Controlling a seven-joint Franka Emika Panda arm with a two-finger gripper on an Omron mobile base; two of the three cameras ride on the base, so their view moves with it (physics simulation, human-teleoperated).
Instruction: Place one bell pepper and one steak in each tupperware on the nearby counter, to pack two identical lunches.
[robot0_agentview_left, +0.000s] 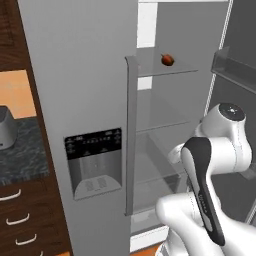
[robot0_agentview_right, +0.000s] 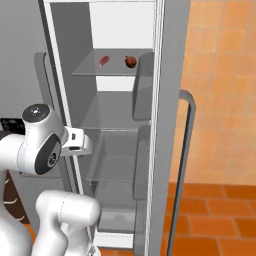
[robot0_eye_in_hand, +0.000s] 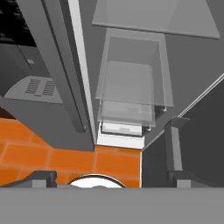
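A red-orange bell pepper (robot0_agentview_left: 167, 60) (robot0_agentview_right: 130, 61) sits on the upper glass shelf (robot0_agentview_right: 95, 70) of the open fridge. Just left of it on the same shelf lies a pinkish steak (robot0_agentview_right: 104, 61). My gripper (robot0_eye_in_hand: 112, 178) hangs well below that shelf, at about mid-height in front of the open compartment. It points down toward the fridge's bottom drawers (robot0_eye_in_hand: 131, 83) and the floor. Its fingertips (robot0_eye_in_hand: 43, 177) stand wide apart, open, with nothing between them. A stretch of black marbled counter (robot0_agentview_left: 22, 150) shows at the far left. The tupperware is out of view.
The closed left fridge door (robot0_agentview_left: 80, 100) with its dispenser panel (robot0_agentview_left: 94, 160) stands between counter and open compartment. The open right door (robot0_agentview_right: 170, 125) has a long handle (robot0_agentview_right: 184, 150). A grey appliance (robot0_agentview_left: 6, 127) sits on the counter, above drawers (robot0_agentview_left: 17, 220). The floor is orange tile (robot0_eye_in_hand: 48, 159).
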